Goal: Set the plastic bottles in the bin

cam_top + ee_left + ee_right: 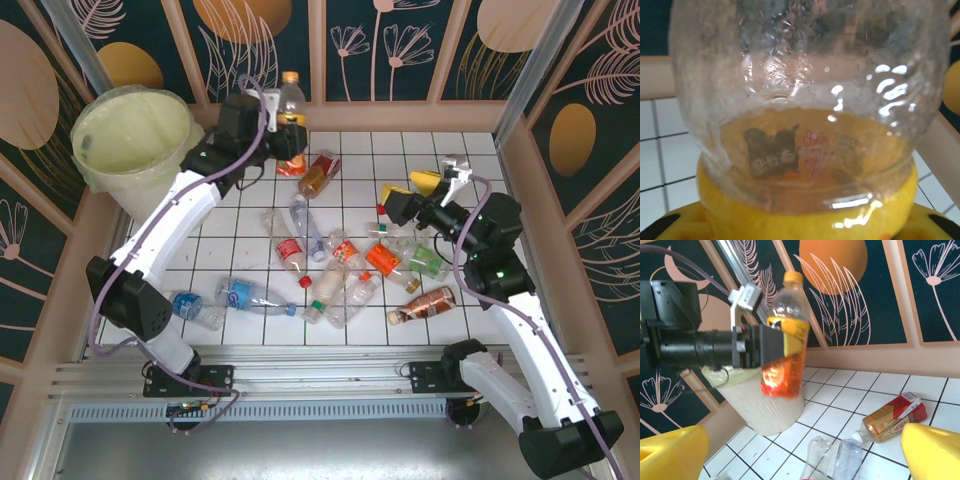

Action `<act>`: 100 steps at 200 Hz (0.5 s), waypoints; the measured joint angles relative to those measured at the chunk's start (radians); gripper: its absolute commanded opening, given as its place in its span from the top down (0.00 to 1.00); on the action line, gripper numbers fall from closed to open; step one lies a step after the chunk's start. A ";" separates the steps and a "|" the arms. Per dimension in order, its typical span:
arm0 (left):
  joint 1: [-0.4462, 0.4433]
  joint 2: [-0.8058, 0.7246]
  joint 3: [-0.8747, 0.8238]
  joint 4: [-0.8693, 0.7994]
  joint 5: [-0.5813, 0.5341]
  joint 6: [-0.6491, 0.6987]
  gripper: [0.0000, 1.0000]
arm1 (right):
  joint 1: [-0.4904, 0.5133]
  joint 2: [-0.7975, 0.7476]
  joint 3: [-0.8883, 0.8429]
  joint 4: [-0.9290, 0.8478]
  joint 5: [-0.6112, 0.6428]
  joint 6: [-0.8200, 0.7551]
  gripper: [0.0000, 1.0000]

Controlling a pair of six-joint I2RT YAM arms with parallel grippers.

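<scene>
My left end effector (288,140) clamps a probably light, crushable orange-capped bottle (291,100) at its labelled middle, upright near the bin (110,175) — right end effector (405,188) gapes empty.

I stood over a white tabletop of square tiles with dark grout lines (400,150), evenly lit, with only soft shadows on it. Dark teal wall panels (400,50) closed it in on 3 sides, drawn over with thin pale outlines of leaves and flowers. A big orange disc (240,18) sat on the back panel, a tan disc (25,85) on the left, and an amber oval (572,135) on the right. Pale wooden battens (318,50) split the panels, and a pale wooden ledge (400,116) ran along the foot of the back wall. A ribbed aluminium rail (330,378) edged the near side, with a dull grey surface (300,450) beyond it.
</scene>
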 measured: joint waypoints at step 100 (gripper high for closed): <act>0.309 0.062 0.312 -0.147 -0.205 0.034 0.56 | 0.022 0.000 -0.045 0.013 -0.005 -0.003 0.01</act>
